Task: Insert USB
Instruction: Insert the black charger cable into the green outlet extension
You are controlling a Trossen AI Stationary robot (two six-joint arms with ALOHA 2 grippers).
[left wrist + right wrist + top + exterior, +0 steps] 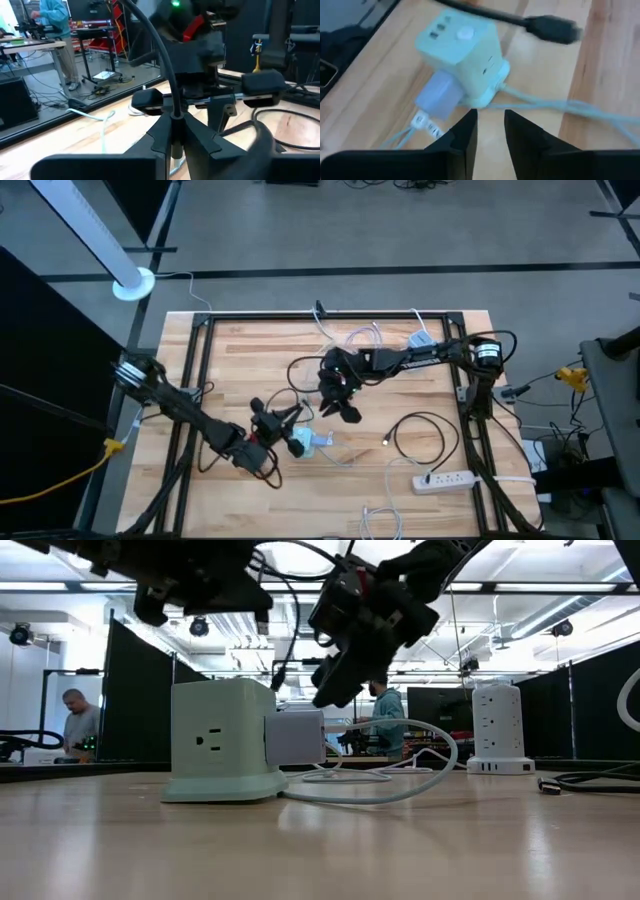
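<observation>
here, a black cable is clamped in the left gripper above the power cube, while the right gripper is held slightly apart.

Above the cube both grippers crowd the way in — left gripper and right gripper hang close over it. A black cable coils on the wood between cube and strip; bare table lies at the far left.

Wooden table; power cube, strip, cables
</observation>
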